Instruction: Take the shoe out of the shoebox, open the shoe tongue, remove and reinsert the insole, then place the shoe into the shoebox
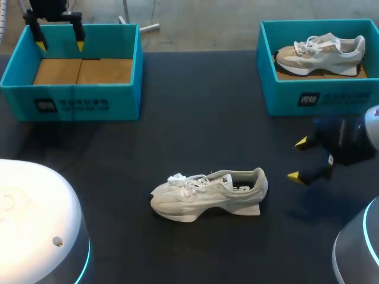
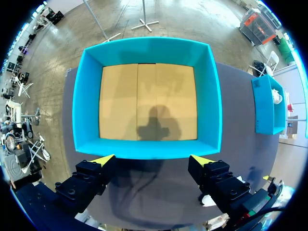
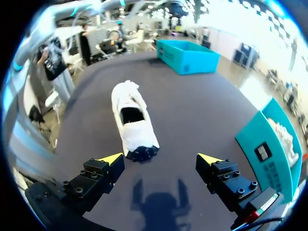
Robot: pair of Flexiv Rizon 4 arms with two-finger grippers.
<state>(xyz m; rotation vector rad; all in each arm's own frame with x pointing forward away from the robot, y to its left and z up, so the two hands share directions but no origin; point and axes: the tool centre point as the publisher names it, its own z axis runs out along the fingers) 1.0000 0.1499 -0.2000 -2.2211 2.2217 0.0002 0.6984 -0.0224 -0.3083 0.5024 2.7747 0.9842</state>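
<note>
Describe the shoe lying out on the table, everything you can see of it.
The shoe is an off-white sneaker with white laces, a thick pale sole and a dark patch at the heel. Its upper looks like soft fabric. It stands upright on its sole near the middle of the black table, toe toward my left and heel toward my right, with its dark opening facing up. Only the table touches it. The open right pincer is behind the heel, apart from it.

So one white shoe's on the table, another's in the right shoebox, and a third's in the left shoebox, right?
Not quite. The left wrist view shows the left shoebox empty, just its cardboard floor. One white shoe is on the table, a second shoe in the right shoebox.
</note>
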